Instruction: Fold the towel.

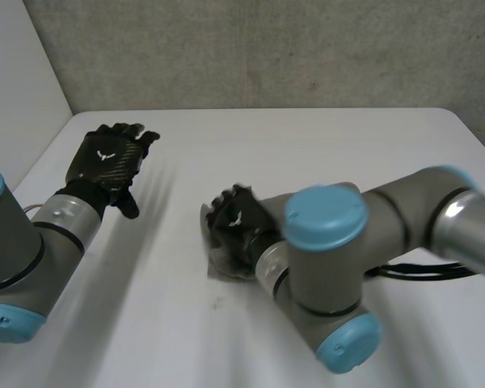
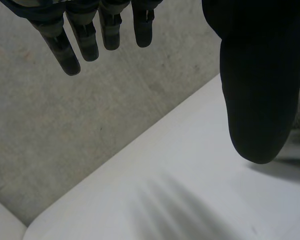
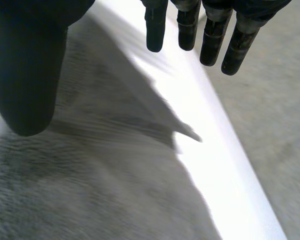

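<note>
I read the towel (image 1: 221,267) as a small folded pad under my right hand (image 1: 236,218) — fingers (image 3: 156,30) straight, holding nothing — left hand (image 1: 109,158) spread, well aside; little seems left.

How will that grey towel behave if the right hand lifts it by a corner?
Probably floppy: the towel lies flat with a thin pointed corner, so it should drape. Its fuzzy pile likely grips the table, so pushing may bunch it. Small under the right hand, so likely light.

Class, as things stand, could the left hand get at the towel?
Probably yes: bare table lies between the left hand and the towel, though the right hand sits over much of it.
</note>
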